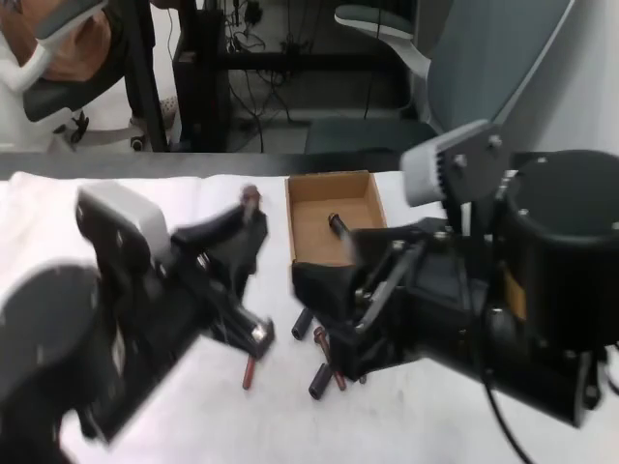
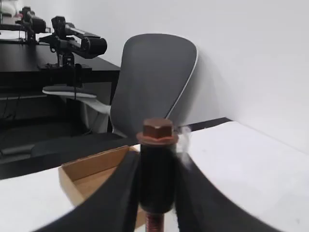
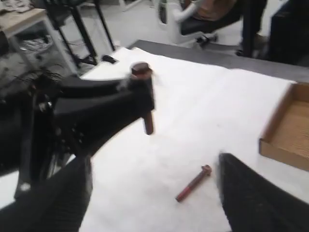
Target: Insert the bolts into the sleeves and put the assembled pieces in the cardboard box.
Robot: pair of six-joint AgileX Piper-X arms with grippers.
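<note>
White bench [image 1: 387, 430], bolt [image 2: 157, 131] vertical, head up

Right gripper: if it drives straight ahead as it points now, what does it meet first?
Probably the loose bolt on the cloth, lying between the right gripper's open fingers; depth is hard to judge.

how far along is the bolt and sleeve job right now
Done: one dark piece lies in the cardboard box. In hand: the left hand grips a sleeve with a bolt through it. Left: boxing that one, plus loose bolts and loose sleeves on the cloth.
</note>
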